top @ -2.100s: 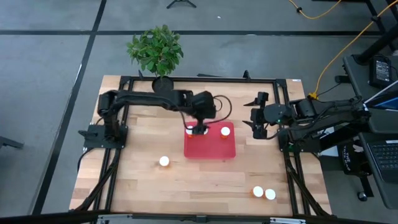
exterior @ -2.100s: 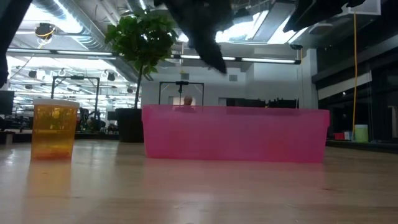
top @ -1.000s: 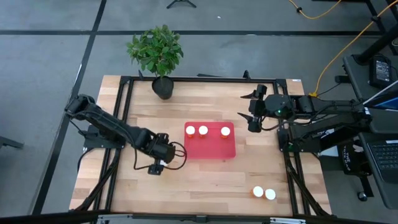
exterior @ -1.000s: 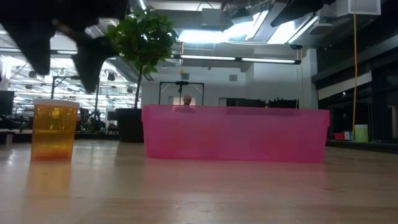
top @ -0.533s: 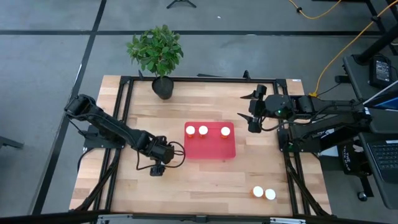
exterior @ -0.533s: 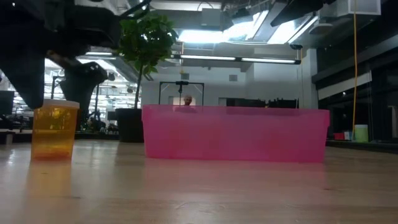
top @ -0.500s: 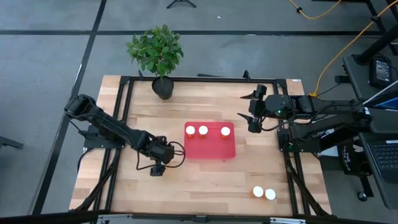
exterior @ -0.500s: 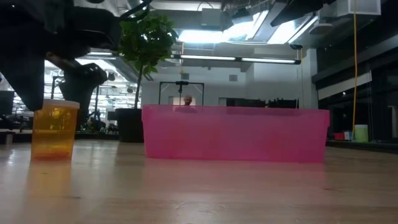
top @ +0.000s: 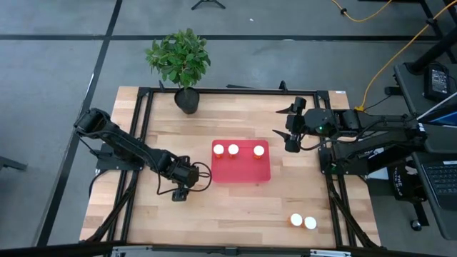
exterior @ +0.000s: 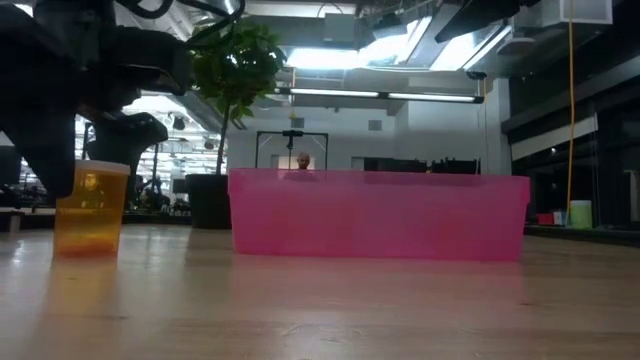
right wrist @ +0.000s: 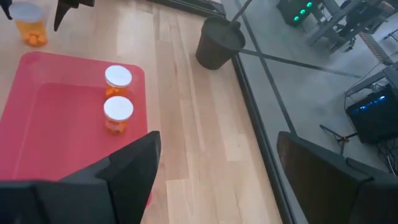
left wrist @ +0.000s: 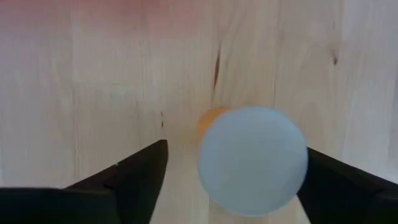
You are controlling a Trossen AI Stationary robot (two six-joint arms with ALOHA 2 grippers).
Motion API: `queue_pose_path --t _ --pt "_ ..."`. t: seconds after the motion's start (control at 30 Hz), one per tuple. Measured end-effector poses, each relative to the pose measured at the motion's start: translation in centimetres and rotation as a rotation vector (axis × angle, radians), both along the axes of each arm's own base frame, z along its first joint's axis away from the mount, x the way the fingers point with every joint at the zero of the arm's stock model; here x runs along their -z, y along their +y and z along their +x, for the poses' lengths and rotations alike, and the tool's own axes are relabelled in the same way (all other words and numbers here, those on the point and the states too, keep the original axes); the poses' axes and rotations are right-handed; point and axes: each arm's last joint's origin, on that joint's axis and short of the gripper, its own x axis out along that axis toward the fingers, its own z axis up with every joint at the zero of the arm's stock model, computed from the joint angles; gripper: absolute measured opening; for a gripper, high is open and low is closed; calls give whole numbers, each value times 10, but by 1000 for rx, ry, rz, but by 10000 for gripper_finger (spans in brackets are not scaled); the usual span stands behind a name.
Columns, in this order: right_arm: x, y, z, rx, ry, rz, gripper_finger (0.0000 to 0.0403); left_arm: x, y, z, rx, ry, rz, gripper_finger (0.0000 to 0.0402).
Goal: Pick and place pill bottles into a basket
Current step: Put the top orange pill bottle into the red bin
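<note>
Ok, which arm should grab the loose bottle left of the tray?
Left. The left gripper is open, straddling that pill bottle. The right gripper hangs beyond the red tray.

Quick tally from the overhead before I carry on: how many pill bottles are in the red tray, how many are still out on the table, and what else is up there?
Pill bottles in the red tray: 3, in a row
Pill bottles on the table: 3, a pair near the front right corner and one between the left gripper's open fingers
Red trays: 1
Potted plants: 1
Total: 8
</note>
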Motion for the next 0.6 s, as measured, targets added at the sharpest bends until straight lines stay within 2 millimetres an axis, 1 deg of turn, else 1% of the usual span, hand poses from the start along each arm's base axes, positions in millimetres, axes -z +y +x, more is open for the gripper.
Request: queue_pose_path --t 0.17,0.3,0.4,0.5,0.6 --pt "0 0 0 0 0 0 323 -1 5 3 -7 2 -1 240" --pt "0 0 0 -1 1 -1 323 -9 10 9 -8 -11 0 205" --pt "0 0 0 -1 1 -2 323 -18 14 11 -3 -20 19 200" --pt "0 0 0 -1 1 -2 323 -28 20 9 -4 -42 36 208" --pt "0 0 0 -2 2 -2 323 -45 28 9 -10 -80 43 214"
